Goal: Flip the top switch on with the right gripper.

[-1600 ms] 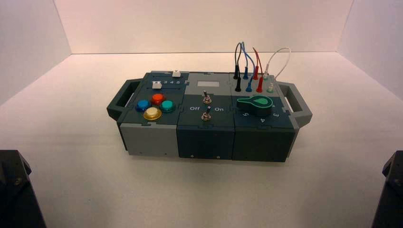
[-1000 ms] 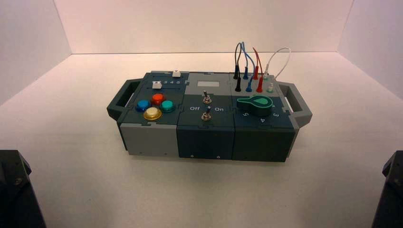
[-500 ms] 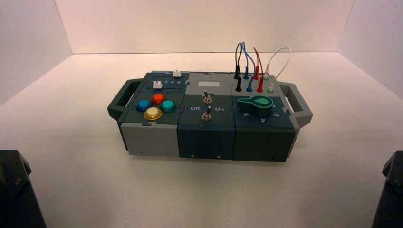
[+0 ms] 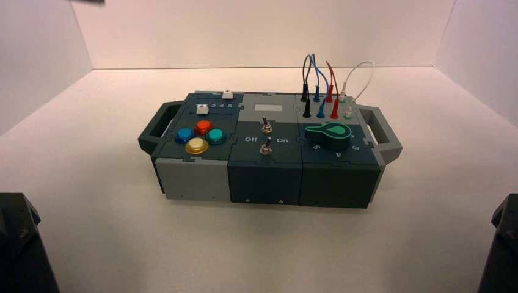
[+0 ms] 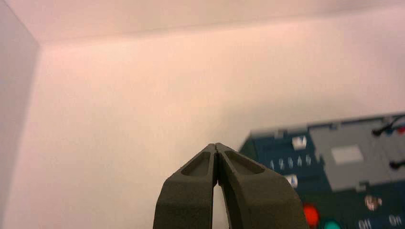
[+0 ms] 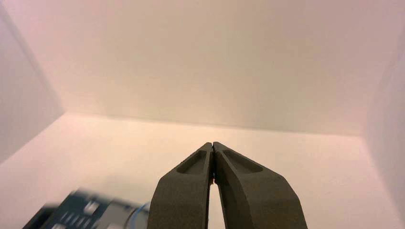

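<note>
Small and metal, top switch (image 4: 267,128) sits in the middle column of the box (image 4: 264,183), right by the near edge of the pale grey plate (image 4: 247,113), with the lower switch (image 4: 266,149) nearer the front. It weighs nothing for the arm's purposes, since it is fixed in its collar; I'd expect a stiff little spring, then a sudden snap across. The slim lever could let a fingertip slip off, and a heavy shove could bend it or nudge the whole box. No grip is needed: a sideways push high on the lever, toward the On side, should do.

Fingers of the right gripper (image 6: 213,144) are together, making a narrow point fit for that push; they are up in the air, well apart from the switch. The left gripper (image 5: 216,146) is also raised, its fingers together, clear of the panel.

Reaching in from the robot's right, the arm would do well to stay above the green knob (image 4: 330,133) and the looping wires (image 4: 317,73). Open tabletop (image 4: 262,244) before the box gives an easier way in, though the lower switch could catch a low fingertip.
</note>
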Available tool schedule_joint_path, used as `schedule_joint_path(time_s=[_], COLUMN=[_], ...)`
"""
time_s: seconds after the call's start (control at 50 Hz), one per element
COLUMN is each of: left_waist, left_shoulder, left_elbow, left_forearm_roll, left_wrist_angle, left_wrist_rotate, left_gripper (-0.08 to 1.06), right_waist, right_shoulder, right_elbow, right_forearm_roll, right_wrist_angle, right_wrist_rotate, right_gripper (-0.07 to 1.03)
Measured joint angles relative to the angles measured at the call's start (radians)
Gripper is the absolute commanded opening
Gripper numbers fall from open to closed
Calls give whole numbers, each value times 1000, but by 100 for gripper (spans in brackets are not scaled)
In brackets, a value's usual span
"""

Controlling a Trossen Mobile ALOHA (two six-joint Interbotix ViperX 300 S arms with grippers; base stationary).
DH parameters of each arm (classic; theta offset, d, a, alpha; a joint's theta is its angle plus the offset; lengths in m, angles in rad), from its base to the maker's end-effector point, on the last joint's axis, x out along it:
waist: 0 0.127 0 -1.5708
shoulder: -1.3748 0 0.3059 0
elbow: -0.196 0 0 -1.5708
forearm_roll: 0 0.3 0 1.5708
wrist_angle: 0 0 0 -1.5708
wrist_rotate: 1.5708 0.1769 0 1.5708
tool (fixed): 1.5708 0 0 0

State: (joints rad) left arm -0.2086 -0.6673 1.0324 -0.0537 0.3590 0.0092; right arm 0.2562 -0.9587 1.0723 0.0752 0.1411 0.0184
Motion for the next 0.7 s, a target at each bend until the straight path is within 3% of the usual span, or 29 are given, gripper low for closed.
schedule_joint_path(time_s=[0.12, 0.32, 0.56, 0.7], left_waist=[-2, -5, -26, -91], left_shoulder=[60, 170, 232, 334], left_elbow=[-18, -63, -83, -109], left_forearm_roll=[-21, -87, -115, -150], left_wrist_angle=[51, 132, 150, 155], left_wrist_rotate=[-5, -5, -5, -25], left_gripper=[-3, -3, -3, -3], right_waist=[48, 137, 179, 210], right_shoulder=[43, 132, 186, 250], right_elbow=[-23, -67, -97, -124], right_forearm_roll=[5, 25, 60, 101], right_wrist_angle=[51, 135, 190, 235], right_wrist_rotate=[-2, 0, 0, -2], right_gripper=[-2, -2, -2, -2])
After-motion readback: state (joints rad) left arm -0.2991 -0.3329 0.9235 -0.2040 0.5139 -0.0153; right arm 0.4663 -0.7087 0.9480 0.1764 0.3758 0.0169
